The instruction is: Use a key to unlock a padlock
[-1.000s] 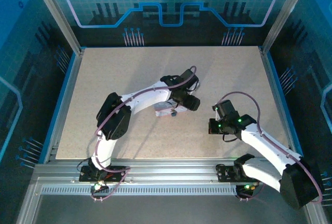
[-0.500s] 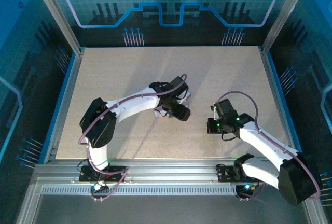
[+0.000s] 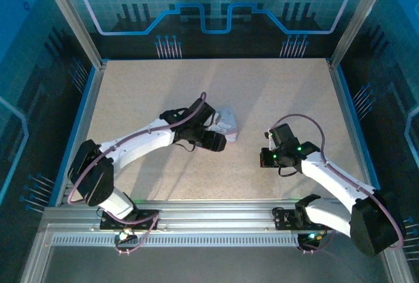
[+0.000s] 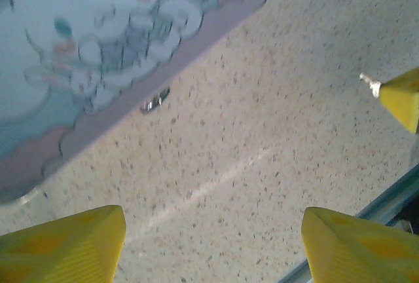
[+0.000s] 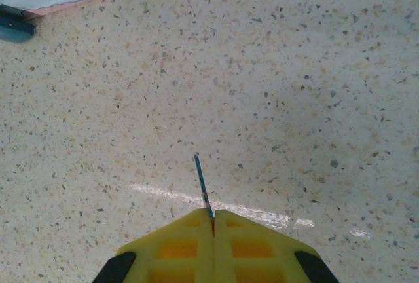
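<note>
My right fingers (image 5: 213,219) are pressed shut on the key (image 5: 201,181). I hold it by its head, so the thin blade sticks out in front, edge-on to my wrist camera and free to enter a keyhole. It hangs above the bare bench (image 5: 294,67), well apart from the tin (image 4: 78,47), I think to wait until the lock is made ready. My left fingers (image 3: 219,142) are spread wide and hold nothing. They hang just beside the long edge of the tin, probably to reach the lock and steady it, because one arm must hold while the other turns. From my right wrist I see a small dark bluish piece touching the tin's rim, which I judge to be the padlock (image 5: 13,26); the frame cuts part of it. From my left wrist a small shiny metal bit (image 4: 155,102) sits at the tin's edge, too blurred to tell what it is. The lid carries a pastel cartoon of a white animal among cloud shapes. I can read no word, brand or label on it, and none on the key or padlock.
</note>
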